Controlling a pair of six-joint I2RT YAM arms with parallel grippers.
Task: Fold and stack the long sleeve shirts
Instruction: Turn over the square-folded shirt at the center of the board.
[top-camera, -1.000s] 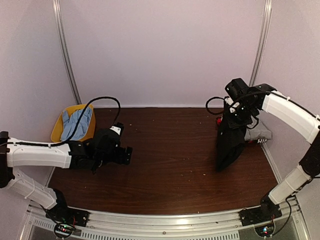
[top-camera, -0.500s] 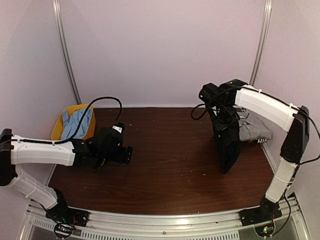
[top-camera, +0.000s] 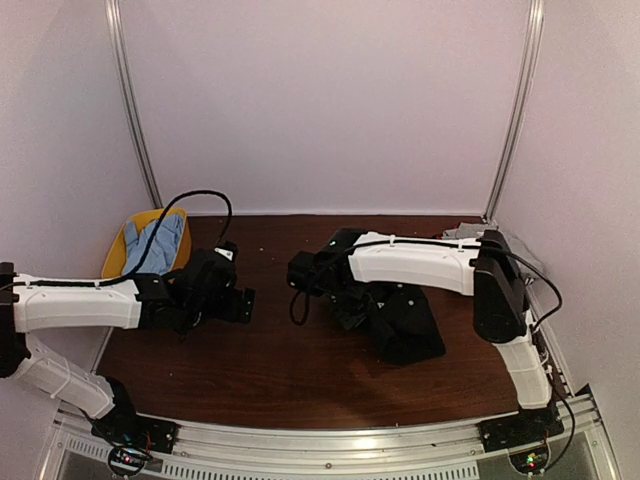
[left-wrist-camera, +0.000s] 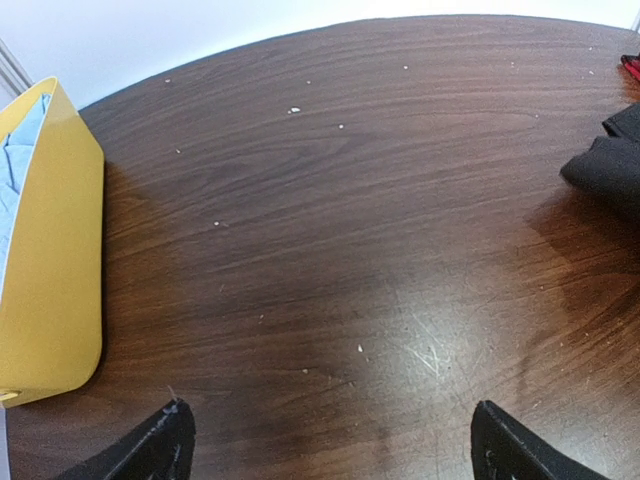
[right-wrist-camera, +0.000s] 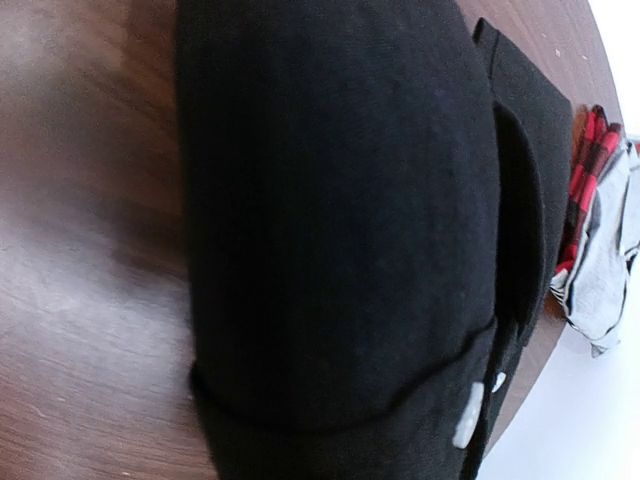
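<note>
Black shirt (top-camera: 405, 320) hung folded just above the desk (top-camera: 300, 370), right of the middle, with the right tool (top-camera: 335, 290) at its left end.

In the right wrist view the black cloth filled nearly everything and hid the fingers; a small white label (right-wrist-camera: 465, 420) showed at its lower edge. This tool was closed, gripping the shirt. The grey shirt (right-wrist-camera: 610, 270) lay beyond, beside a red checked cloth (right-wrist-camera: 585, 180), at the far right of the desk. The left tool (left-wrist-camera: 330, 445) stood wide open and held nothing, above bare wood near the yellow basket (left-wrist-camera: 55, 250) with the blue cloth (top-camera: 155, 245).
</note>
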